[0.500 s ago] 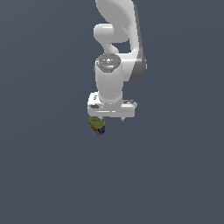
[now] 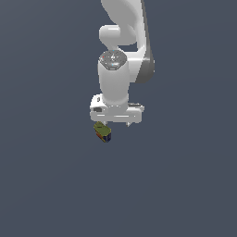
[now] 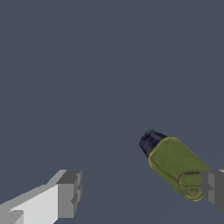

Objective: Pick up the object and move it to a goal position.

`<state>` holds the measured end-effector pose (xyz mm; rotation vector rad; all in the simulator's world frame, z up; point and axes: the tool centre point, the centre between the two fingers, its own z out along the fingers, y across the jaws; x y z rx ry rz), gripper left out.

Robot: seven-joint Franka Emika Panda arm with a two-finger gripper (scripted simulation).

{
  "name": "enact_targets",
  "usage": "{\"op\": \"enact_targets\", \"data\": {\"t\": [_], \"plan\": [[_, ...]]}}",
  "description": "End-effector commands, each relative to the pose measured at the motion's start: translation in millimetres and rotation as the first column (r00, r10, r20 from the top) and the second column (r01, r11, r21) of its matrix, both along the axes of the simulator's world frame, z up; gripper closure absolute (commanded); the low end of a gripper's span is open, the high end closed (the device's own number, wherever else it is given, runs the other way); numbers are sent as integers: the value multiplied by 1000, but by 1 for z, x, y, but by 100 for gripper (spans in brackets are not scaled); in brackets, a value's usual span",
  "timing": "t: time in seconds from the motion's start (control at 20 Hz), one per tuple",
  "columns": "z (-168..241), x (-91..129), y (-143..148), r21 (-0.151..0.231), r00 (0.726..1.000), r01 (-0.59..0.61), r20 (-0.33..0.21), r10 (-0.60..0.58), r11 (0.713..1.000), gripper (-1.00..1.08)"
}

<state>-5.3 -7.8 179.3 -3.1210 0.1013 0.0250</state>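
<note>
Object (image 2: 102,131) sits low in the exterior view, just under the gripper (image 2: 115,124), toward that view's left end of the white hand; olive-green top up, dark blue, red and yellow patches on its near side; it looks tilted; whether it rests on the floor (image 2: 55,194) or hangs clear cannot be told, no shadow or edge to judge by; wrist view shows fingers (image 3: 68,192) standing wide apart, one pad grey and square, the other just touching or overlapping the object's far end (image 3: 177,164); so the pincer is wide, not clamped; contact with the one pad uncertain; object reads as rigid, blocky, elongated, rounded corners, one dark blue end; judged light, being far smaller than the hand; smooth faces, likely a bit slippery; not fragile by look; best hold probably across the narrow width, pads on the two long flat sides near mid-length, not on the ends; behind, the arm (image 2: 122,51) rises out of frame; no goal marker visible.
</note>
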Motion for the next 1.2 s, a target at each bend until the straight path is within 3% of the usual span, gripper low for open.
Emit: {"op": "enact_targets", "data": {"t": [0.0, 0.75, 1.15], "plan": [[3, 1, -1, -3, 1000, 5, 2, -5, 1000, -92], [-8, -4, -12, -5, 994, -108, 5, 108, 994, -92], [-23, -11, -28, -9, 963, -270, 9, 270, 963, -92]]}}
